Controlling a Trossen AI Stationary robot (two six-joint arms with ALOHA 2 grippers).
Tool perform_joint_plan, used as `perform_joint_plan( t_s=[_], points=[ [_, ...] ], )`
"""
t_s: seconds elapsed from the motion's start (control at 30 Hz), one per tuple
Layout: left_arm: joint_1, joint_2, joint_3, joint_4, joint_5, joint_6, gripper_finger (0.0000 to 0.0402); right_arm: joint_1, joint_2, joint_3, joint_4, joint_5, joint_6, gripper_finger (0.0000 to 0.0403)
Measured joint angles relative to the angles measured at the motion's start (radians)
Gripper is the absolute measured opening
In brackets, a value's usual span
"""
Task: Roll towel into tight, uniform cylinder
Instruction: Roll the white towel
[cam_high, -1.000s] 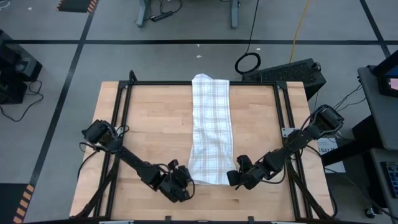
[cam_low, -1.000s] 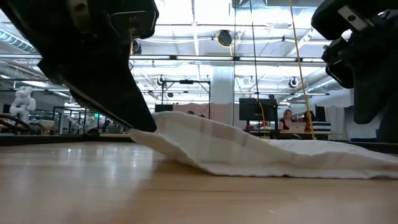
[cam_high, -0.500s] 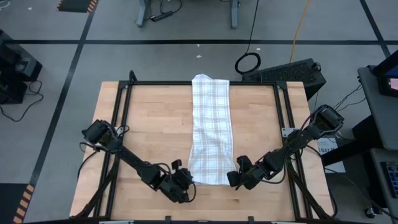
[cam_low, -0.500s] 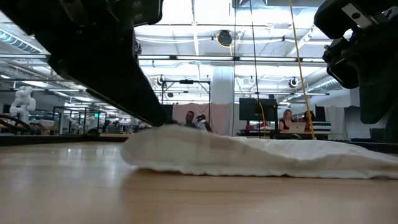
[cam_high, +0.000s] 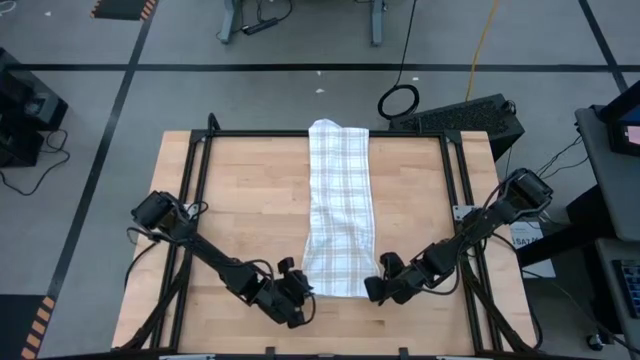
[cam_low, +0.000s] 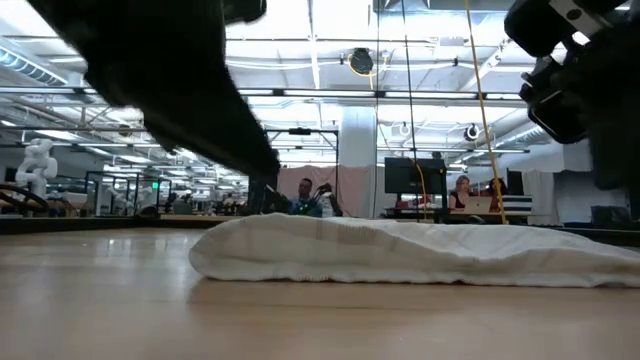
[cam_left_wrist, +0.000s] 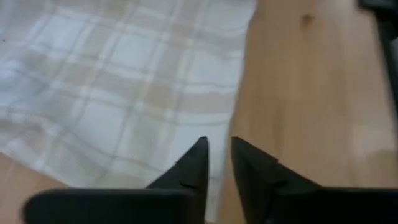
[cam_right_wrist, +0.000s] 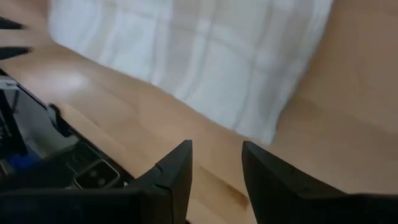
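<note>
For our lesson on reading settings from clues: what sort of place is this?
Probably a robotics lab in an open industrial hall: two dark arms at a light wooden table, bare ceiling beams and strip lights, people at monitors behind.

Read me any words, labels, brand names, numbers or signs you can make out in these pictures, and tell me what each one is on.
None can be read.
The towel shows only a checked grid, no lettering.
A white sheet beside the table's right edge is too small to read.
Screens in the room behind are too blurred to read.
</note>
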Motion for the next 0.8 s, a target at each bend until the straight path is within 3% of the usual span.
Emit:
perform_joint_plan(
  t_s=[0.2,0.33,0.5,0.7,0.8],
  points=[
    [-0.010,0.003,0.000,0.027,0.024,0.027,0.0182,-0.019,-0.005,0.000,-0.010,-0.035,-0.028,0.0130],
    [-0.002,0.010,0.000,0.019,-0.015,0.074,0.0195,-0.044,-0.008,0.000,-0.008,-0.082,-0.073,0.0130],
    [0.035,0.021,0.000,-0.024,-0.016,0.097,0.0140,-0.085,-0.024,0.000,-0.012,-0.193,-0.175,0.0130],
    [0.066,0.006,0.000,-0.041,0.038,0.073,0.0022,-0.137,-0.117,0.000,-0.097,-0.206,-0.316,0.0130],
    [0.080,-0.021,0.000,-0.034,0.088,-0.018,0.0013,-0.161,-0.185,0.000,-0.186,-0.179,-0.392,0.0130]
  ],
)
